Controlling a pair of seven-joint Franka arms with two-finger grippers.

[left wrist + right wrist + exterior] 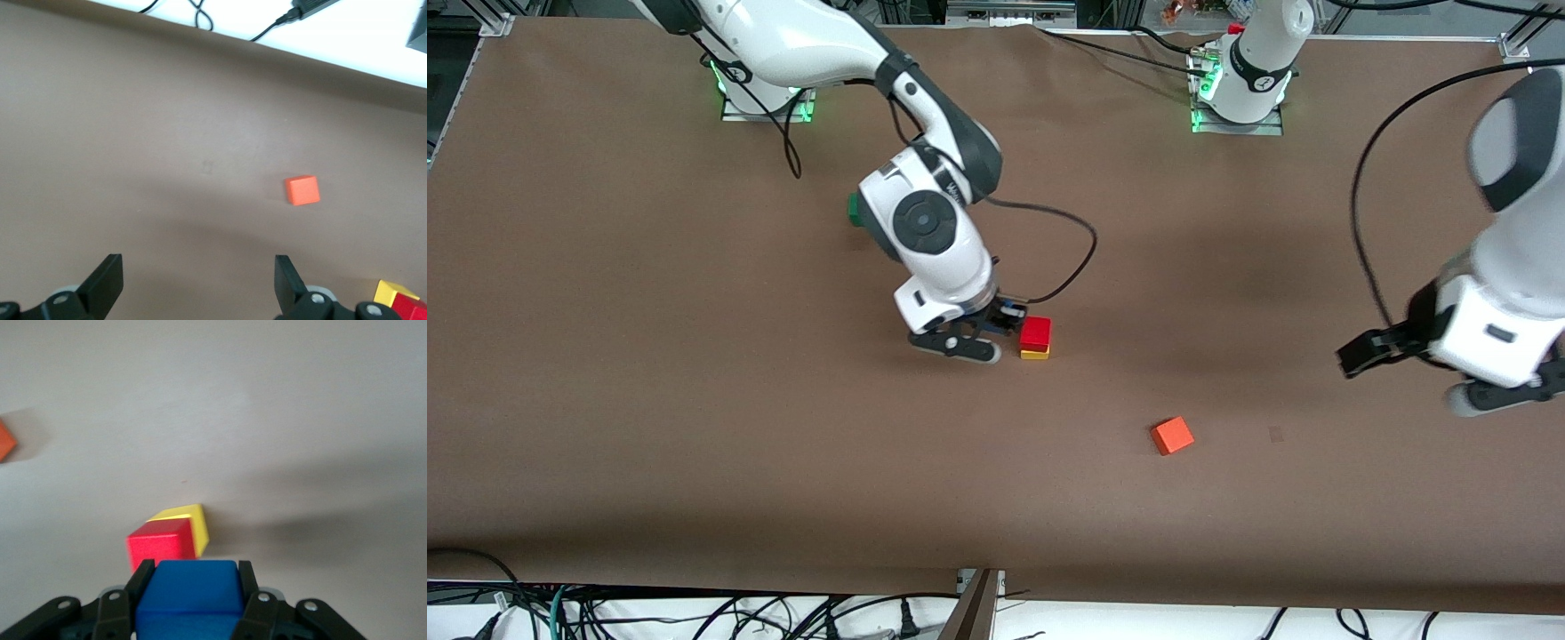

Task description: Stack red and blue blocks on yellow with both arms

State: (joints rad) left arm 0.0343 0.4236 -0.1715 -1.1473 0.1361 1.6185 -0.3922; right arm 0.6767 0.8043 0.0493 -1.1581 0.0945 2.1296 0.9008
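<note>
The red block [1035, 332] sits on the yellow cube [1035, 354] near the table's middle. My right gripper [1003, 324] is shut on the blue block [1010, 312] and holds it close beside this stack, toward the right arm's end. In the right wrist view the blue block [190, 593] fills the gap between the fingers [248, 577], with the red block [160, 545] and the yellow cube [192, 520] just ahead. My left gripper [1356, 360] is open and empty over the table at the left arm's end. It shows wide open in the left wrist view [198, 280].
An orange cube [1172, 436] lies nearer the front camera than the stack, toward the left arm's end; it also shows in the left wrist view [302, 189]. A green cube [854, 211] is mostly hidden by the right arm's wrist.
</note>
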